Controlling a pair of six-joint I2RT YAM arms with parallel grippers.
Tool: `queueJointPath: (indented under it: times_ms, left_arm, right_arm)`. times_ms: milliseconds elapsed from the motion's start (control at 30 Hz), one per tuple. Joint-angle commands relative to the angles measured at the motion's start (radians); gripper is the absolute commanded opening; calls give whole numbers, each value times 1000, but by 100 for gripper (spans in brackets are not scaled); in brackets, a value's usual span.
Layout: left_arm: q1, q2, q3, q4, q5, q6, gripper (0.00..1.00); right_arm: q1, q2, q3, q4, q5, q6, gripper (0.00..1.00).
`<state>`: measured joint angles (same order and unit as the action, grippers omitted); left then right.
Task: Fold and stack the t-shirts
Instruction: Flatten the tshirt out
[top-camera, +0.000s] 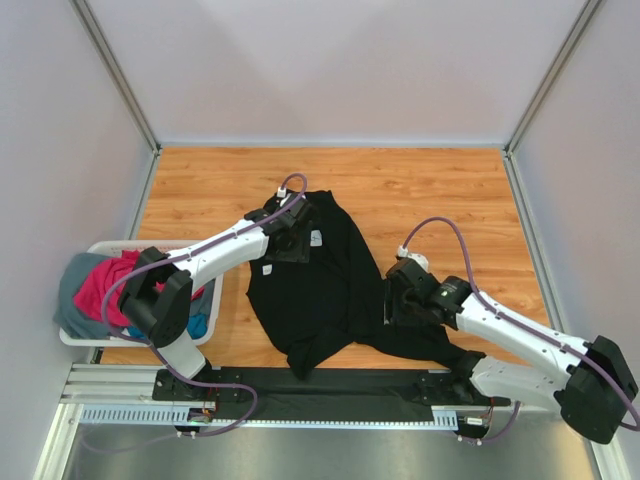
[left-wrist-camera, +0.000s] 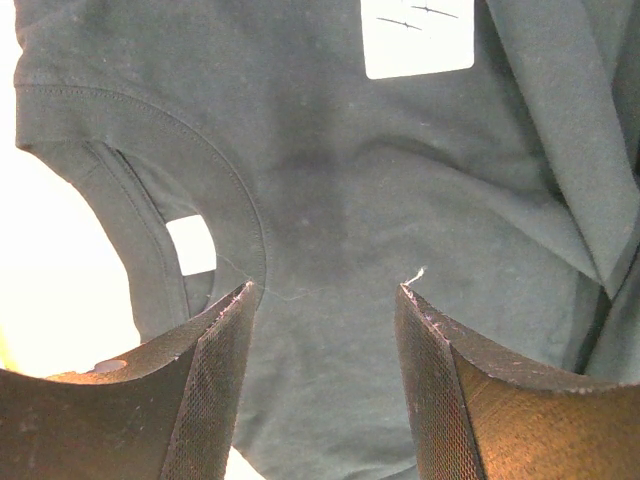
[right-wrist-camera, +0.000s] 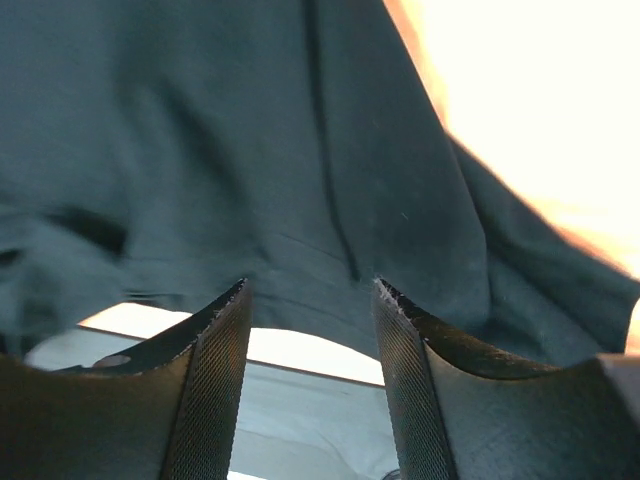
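At the near edge of the desk (top-camera: 450, 190), the lower part of the black shirt (top-camera: 320, 290) lay bunched, and one dark strip of it ran to the right along that edge. The rest of the shirt was spread over the middle of the desk and reached toward the far side.

A little farther in, at the shirt's right side, was the right gripper (top-camera: 392, 300). In its wrist view the right gripper (right-wrist-camera: 310, 290) had its two fingers apart, with no cloth between them. The black shirt (right-wrist-camera: 200, 150) filled the space just past the tips, in folds. Whether the tips touched it I could not tell.

At the left edge stood the white basket (top-camera: 105, 246). It held the other shirts in a heap: the pink shirt (top-camera: 100, 285) on top, the grey shirt (top-camera: 72, 300) at the outer side and a bit of the blue shirt (top-camera: 197, 325) at the inner side.

Farthest was the left gripper (top-camera: 292, 240), over the upper part of the black shirt. In its wrist view the left gripper (left-wrist-camera: 325, 290) also had its fingers apart and held nothing. Past the tips the black shirt (left-wrist-camera: 330, 200) lay rather flat, with the collar (left-wrist-camera: 200, 170) curving on the left and a white label (left-wrist-camera: 415, 35) farther off.
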<state>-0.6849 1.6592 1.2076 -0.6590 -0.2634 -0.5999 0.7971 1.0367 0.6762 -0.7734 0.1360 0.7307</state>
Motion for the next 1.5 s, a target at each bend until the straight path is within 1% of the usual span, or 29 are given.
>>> queueJointPath:
  times_ms: [0, 100, 167, 300, 400, 433, 533, 733, 800, 967, 1333, 1433, 1467]
  left_arm:
    - [4, -32, -6, 13, -2, 0, 65]
    - [4, -32, -13, 16, 1, -4, 66]
    - [5, -36, -20, 22, 6, -8, 68]
    - [4, -52, -33, 38, 18, -11, 70]
    - [4, -62, -33, 32, 10, -9, 72]
    - [5, -64, -33, 32, 9, -8, 75]
    - [5, -73, -33, 30, 4, -8, 76]
    - [4, -73, -28, 35, 12, -6, 76]
    - [4, -73, -29, 36, 15, -8, 76]
    - [4, -73, -28, 36, 18, -3, 76]
    - [4, -70, -22, 41, 32, -5, 74]
    - [4, -70, -20, 38, 33, -5, 74]
    - [2, -72, -20, 36, 32, -5, 74]
  right_arm:
    - [-3, 9, -32, 63, -35, 56, 53]
    - [-4, 26, -44, 89, -30, 47, 53]
    - [-2, 46, -53, 109, -29, 38, 52]
    - [-3, 114, -67, 138, -55, 29, 45]
    - [-2, 137, -76, 152, -49, 24, 44]
    - [-4, 140, -78, 154, -47, 24, 44]
    - [-4, 151, -78, 148, -35, 16, 44]
    - [-3, 154, -72, 118, -7, 16, 43]
    - [-2, 145, -78, 123, -9, 21, 41]
    - [-9, 134, -102, 125, -1, 19, 39]
    - [-36, 97, -145, 172, -12, 10, 36]
    - [-41, 92, -162, 209, -22, 7, 33]
    - [-42, 94, -164, 215, -21, 6, 29]
